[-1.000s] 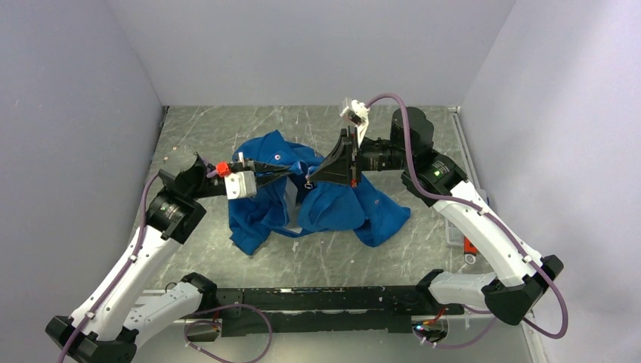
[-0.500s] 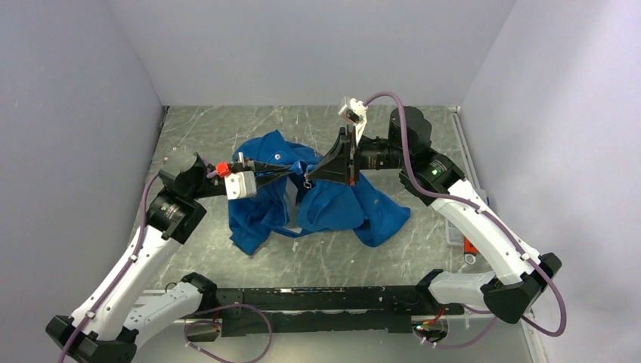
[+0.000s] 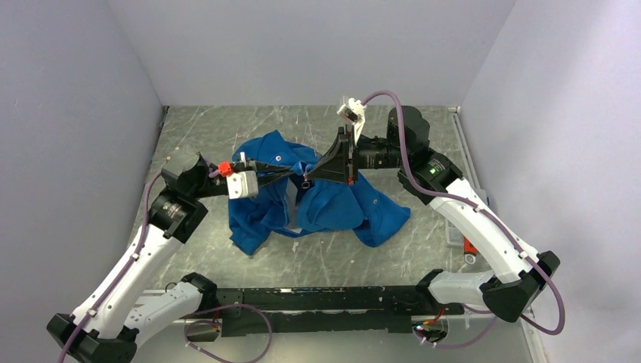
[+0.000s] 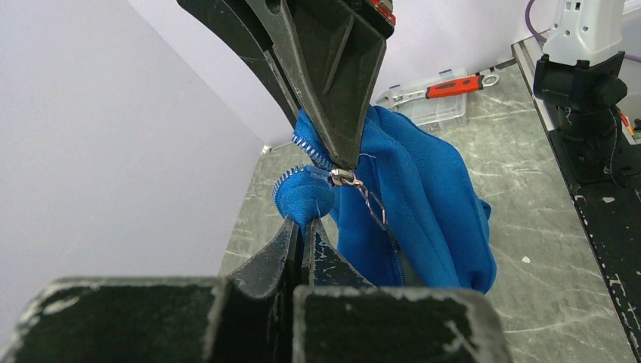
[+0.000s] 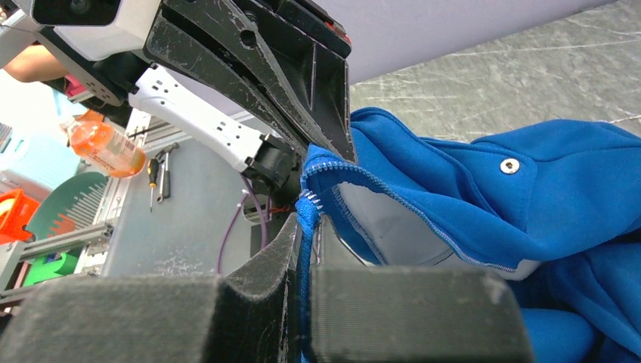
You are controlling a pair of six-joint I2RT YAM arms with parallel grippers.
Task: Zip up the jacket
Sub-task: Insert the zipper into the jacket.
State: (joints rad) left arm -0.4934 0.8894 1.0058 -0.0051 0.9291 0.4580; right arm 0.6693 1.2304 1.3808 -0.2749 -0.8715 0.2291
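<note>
Right fingers [image 3: 316,174] edged left, pinching, like left fingers [image 3: 274,175], the seemingly metal-toothed edge of fleecy jacket [image 3: 332,208].

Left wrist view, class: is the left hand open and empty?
No, the left hand is shut on a fold of the jacket.

The scene is lit evenly from above, and only soft shadows are thrown on the table [image 3: 227,128] around the jacket [image 3: 332,208]. In the wrist views, the near black base of the left gripper [image 4: 302,225] and of the right gripper [image 5: 306,221] is seen dark and blurry, while the blue cloth is kept sharp. A washed-out white patch is seen at the right wrist view's left edge.
</note>
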